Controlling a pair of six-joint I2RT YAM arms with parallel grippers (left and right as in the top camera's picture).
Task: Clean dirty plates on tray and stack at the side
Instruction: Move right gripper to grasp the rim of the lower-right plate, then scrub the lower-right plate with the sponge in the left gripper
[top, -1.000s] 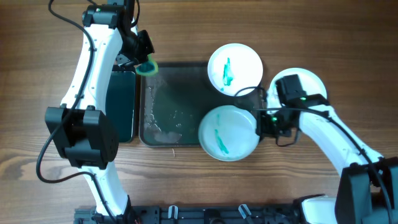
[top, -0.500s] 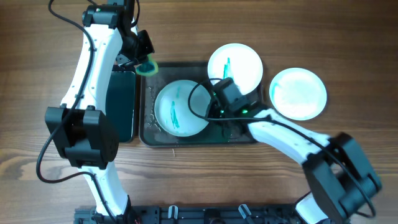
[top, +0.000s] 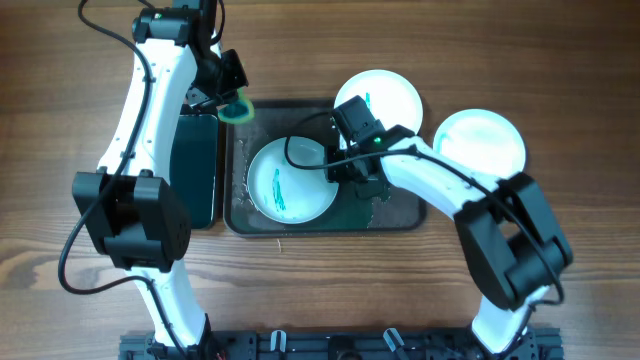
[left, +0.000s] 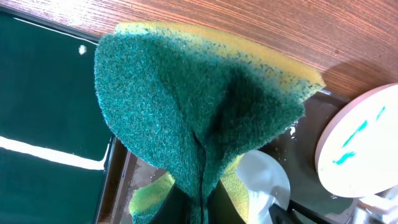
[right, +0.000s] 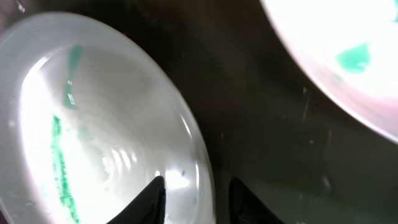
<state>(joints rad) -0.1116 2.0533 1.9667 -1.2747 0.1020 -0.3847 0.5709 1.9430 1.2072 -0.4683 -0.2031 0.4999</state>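
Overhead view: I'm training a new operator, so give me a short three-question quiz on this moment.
1. True or false: the left gripper holds a sponge.
2. Where is the streaked plate? A) inside the tray; B) stacked on another plate; C) on top of the sponge.
3. What colour is the streak on that plate?
Key: 1. True. 2. A. 3. Teal-green.
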